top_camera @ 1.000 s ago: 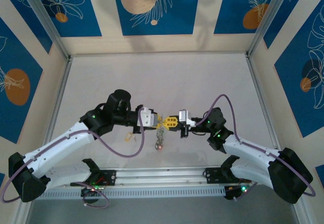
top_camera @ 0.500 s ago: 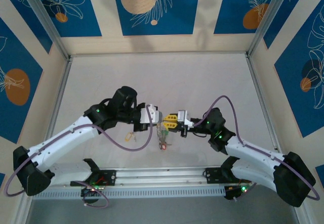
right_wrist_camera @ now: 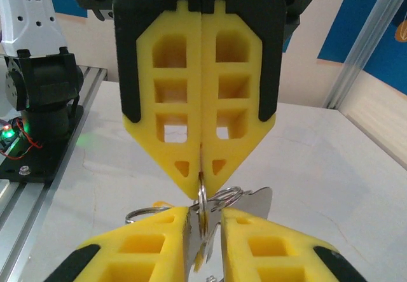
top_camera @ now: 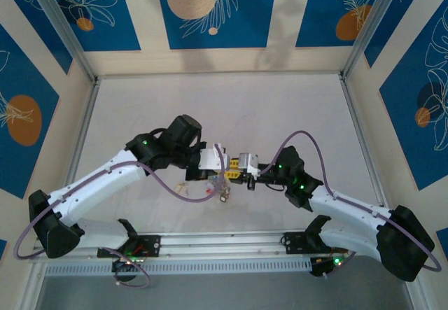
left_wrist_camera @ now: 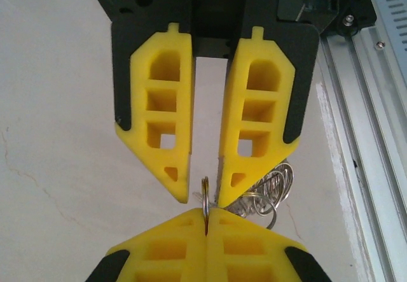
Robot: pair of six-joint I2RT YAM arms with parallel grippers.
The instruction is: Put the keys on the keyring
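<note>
The two grippers meet tip to tip above the table's near middle. My left gripper (top_camera: pixel 224 171) (left_wrist_camera: pixel 206 211) (right_wrist_camera: pixel 201 191) is shut on the thin grey keyring (left_wrist_camera: pixel 205 190) (right_wrist_camera: pixel 201 202), seen edge-on. My right gripper (top_camera: pixel 236 172) (left_wrist_camera: pixel 203 200) (right_wrist_camera: pixel 205 211) faces it with its jaws a little apart, and the ring's edge reaches into that gap. Silver keys (right_wrist_camera: pixel 254 199) and small rings (left_wrist_camera: pixel 270 190) hang bunched beside and between the right fingers, one blade lying flat against an inner pad. The bunch dangles below (top_camera: pixel 222 187).
A small yellow-tagged piece (top_camera: pixel 185 187) lies on the white table (top_camera: pixel 224 114) just left of the grippers. The metal rail (top_camera: pixel 224 243) with both arm bases runs along the near edge. Patterned walls close in the back and sides.
The left arm has dipped a little, its gripper shutting on the ring. The right jaws have parted slightly.
</note>
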